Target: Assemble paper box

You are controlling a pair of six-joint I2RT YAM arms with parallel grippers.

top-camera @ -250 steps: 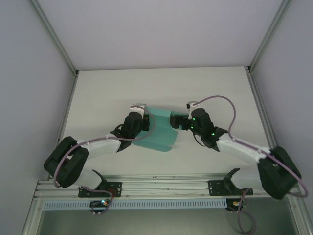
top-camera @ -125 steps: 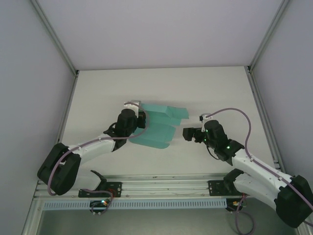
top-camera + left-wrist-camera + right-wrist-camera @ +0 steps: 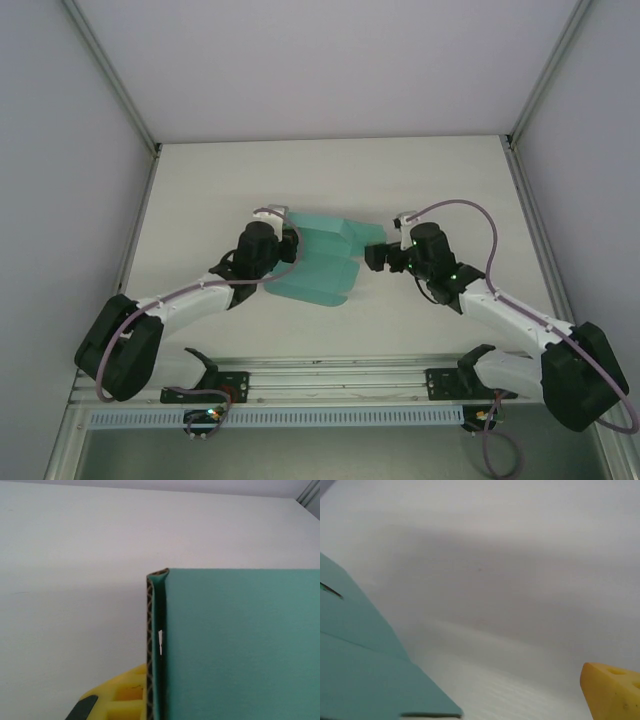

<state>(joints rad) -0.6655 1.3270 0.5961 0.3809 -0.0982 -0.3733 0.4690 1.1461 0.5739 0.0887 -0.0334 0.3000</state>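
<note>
The paper box [image 3: 325,265] is a teal, partly folded card sheet held up above mid-table, with one flap reaching out to the upper right. My left gripper [image 3: 287,243] is shut on the sheet's left edge. In the left wrist view the card [image 3: 240,645] rises as a folded wall, with a yellow finger [image 3: 117,697] pressed against its outer side and the other finger hidden behind it. My right gripper [image 3: 373,258] stands open just off the right end of that flap, holding nothing. The right wrist view has the card's corner [image 3: 360,675] at lower left and one yellow fingertip [image 3: 615,692] at lower right.
The white table [image 3: 450,190] is bounded by grey enclosure walls on the left, right and back. An aluminium rail [image 3: 330,375] carrying both arm bases runs along the near edge. Purple cables loop above each wrist.
The right gripper left the sheet's right flap, swung away to the lower right, then came back close to it. The flap unfolded outward. The left gripper rose slightly with the sheet.
</note>
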